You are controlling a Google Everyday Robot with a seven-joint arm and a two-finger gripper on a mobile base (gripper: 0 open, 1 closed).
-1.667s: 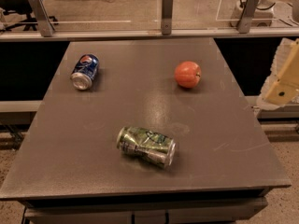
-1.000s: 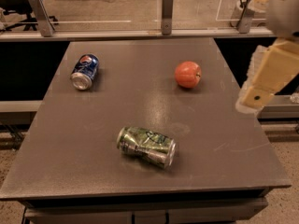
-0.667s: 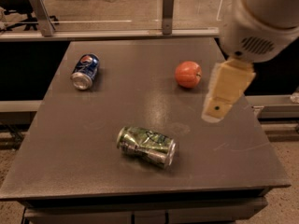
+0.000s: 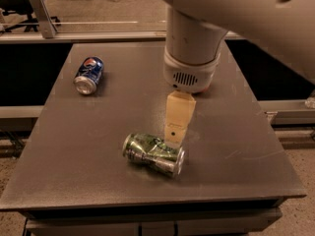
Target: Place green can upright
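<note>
The green can point(image 4: 153, 154) lies on its side near the front middle of the grey table point(image 4: 74, 146). It is dented, with a mottled green and white label and silver ends. My gripper point(image 4: 173, 139) hangs down from the big white arm point(image 4: 192, 53) and its tip sits just behind the can's right half, close above it. Nothing is held.
A blue Pepsi can point(image 4: 88, 75) lies on its side at the table's back left. A metal rail with a post point(image 4: 42, 14) runs behind the table. The arm covers the back right of the table. The table's front edge is close below the green can.
The arm has swung in from the right edge to over the middle of the table, bringing the gripper down just behind the green can. The red fruit is now covered by the arm. The cans have not moved.
</note>
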